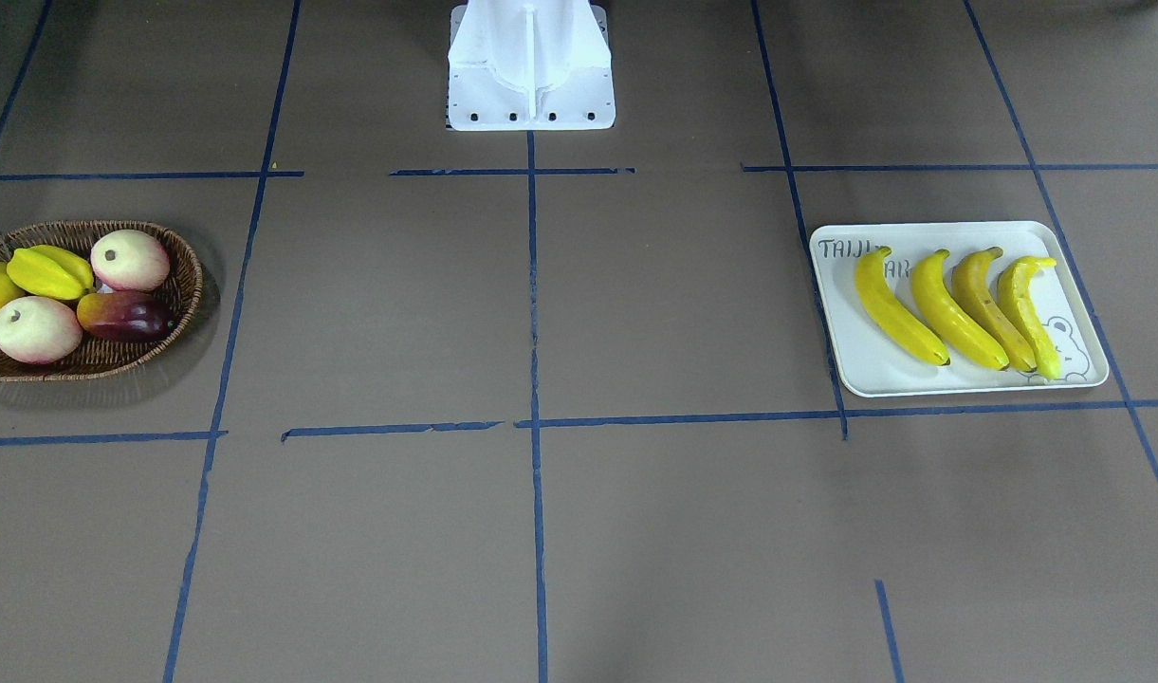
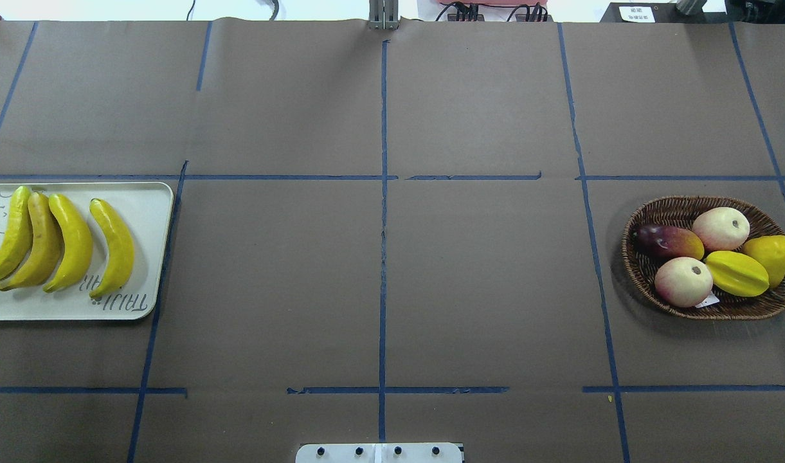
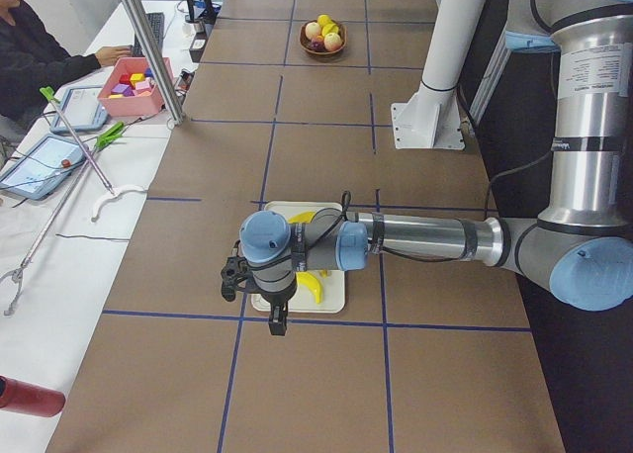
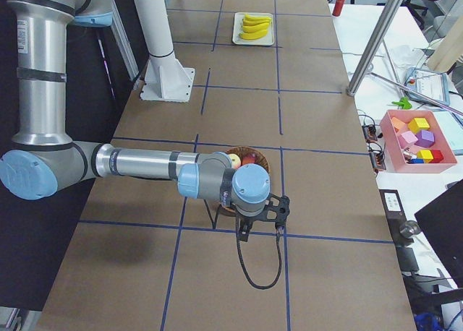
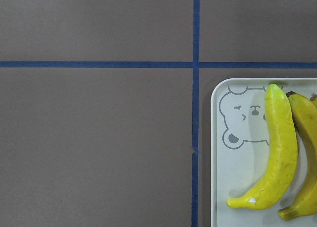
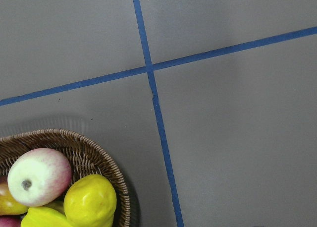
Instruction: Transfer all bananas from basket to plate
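Yellow bananas [image 2: 77,241] lie four abreast on the plate [image 2: 151,212], none in the basket [image 2: 672,204], so I judge nothing is left to carry; whether my left hand [image 3: 275,319] or right hand [image 4: 244,231] is open, I cannot tell.

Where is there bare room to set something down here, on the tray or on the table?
The table between plate and basket is bare. On the plate, a strip lies free between the bananas and its rim toward the basket. The basket is crowded with other fruit.
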